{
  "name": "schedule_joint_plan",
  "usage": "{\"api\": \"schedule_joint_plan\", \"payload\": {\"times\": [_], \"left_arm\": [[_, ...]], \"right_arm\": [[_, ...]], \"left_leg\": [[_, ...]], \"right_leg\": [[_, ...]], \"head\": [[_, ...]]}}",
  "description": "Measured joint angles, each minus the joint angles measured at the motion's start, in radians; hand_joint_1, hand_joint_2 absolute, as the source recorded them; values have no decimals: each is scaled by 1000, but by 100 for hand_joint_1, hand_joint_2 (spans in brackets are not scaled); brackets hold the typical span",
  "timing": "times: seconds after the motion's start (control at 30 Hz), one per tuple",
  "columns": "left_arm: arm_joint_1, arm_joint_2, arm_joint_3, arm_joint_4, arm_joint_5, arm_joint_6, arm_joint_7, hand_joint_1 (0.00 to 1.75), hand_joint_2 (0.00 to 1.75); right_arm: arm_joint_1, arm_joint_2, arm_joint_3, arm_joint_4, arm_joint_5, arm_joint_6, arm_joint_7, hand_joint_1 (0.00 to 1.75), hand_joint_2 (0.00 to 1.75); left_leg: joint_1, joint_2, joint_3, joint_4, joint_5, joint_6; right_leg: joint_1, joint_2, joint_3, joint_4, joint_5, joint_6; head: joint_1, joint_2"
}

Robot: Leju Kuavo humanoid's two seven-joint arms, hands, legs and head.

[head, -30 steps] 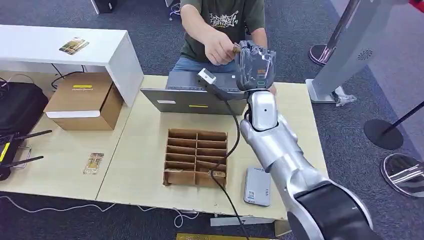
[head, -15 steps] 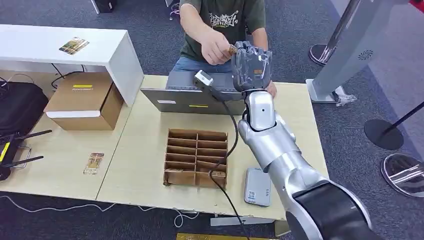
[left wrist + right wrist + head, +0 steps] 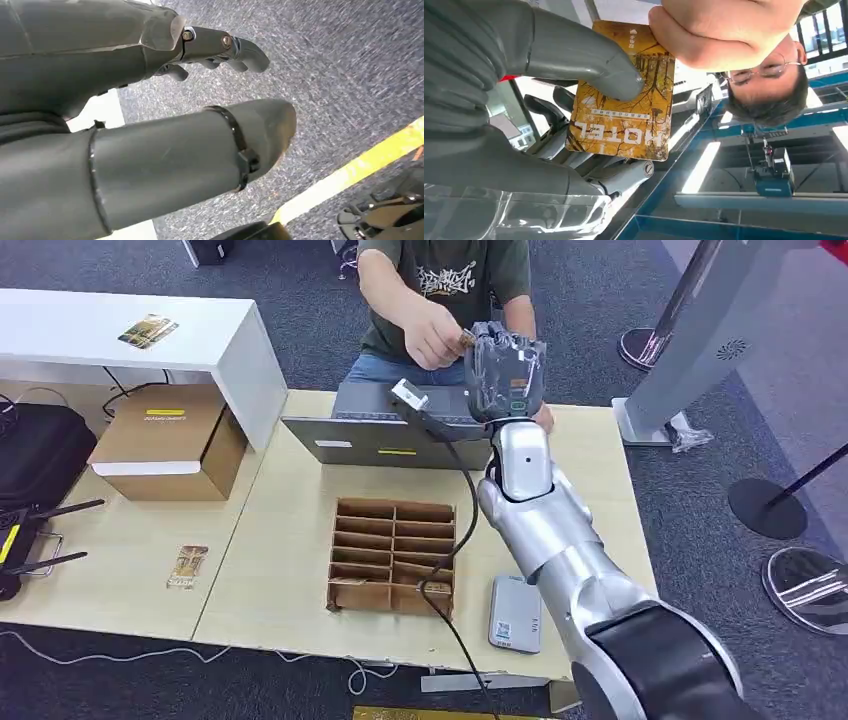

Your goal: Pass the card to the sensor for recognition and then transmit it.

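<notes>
My right hand (image 3: 507, 370) is raised over the far edge of the table, toward a seated person. It holds an orange hotel card (image 3: 624, 115), with the thumb (image 3: 589, 55) pressed on the card's face and the fingers behind it. The person's hand (image 3: 719, 30) pinches the card's other end. In the head view only a corner of the card (image 3: 466, 337) shows between the person's hand (image 3: 432, 335) and mine. A grey card reader (image 3: 515, 612) lies near the table's front edge. My left hand (image 3: 125, 100) hangs over carpet, fingers apart, holding nothing.
The camera on my right wrist, with its black cable, is over the laptop (image 3: 390, 430). A cardboard divider tray (image 3: 392, 553) sits mid-table. Left are a cardboard box (image 3: 170, 440), a spare card (image 3: 187, 566) and a white shelf (image 3: 60, 335). Stanchion bases (image 3: 765, 508) stand right.
My right hand has shifted slightly with the card. The person's hand has stayed in about the same place and keeps its pinch on the card's end.
</notes>
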Motion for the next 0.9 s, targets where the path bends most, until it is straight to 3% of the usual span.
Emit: {"api": "schedule_joint_plan", "payload": {"times": [0.47,0.53,0.57,0.9], "left_arm": [[39,0,1,0,-11,16,14,0,0],[41,0,2,0,-9,17,14,0,0],[41,0,3,0,-8,18,13,0,0],[46,0,7,0,5,18,10,0,0]], "right_arm": [[14,0,-4,-21,-1,0,-7,175,175],[17,0,-4,-25,-1,0,-3,66,175],[18,0,-5,-26,-1,0,-2,0,175],[27,0,-30,-38,0,0,4,0,175]], "left_leg": [[0,0,0,0,0,0],[0,0,0,0,0,0],[0,0,0,0,0,0],[0,0,0,0,0,0]], "right_leg": [[0,0,0,0,0,0],[0,0,0,0,0,0],[0,0,0,0,0,0],[0,1,0,0,0,0]], "head": [[0,0],[0,0],[0,0],[0,0]]}}
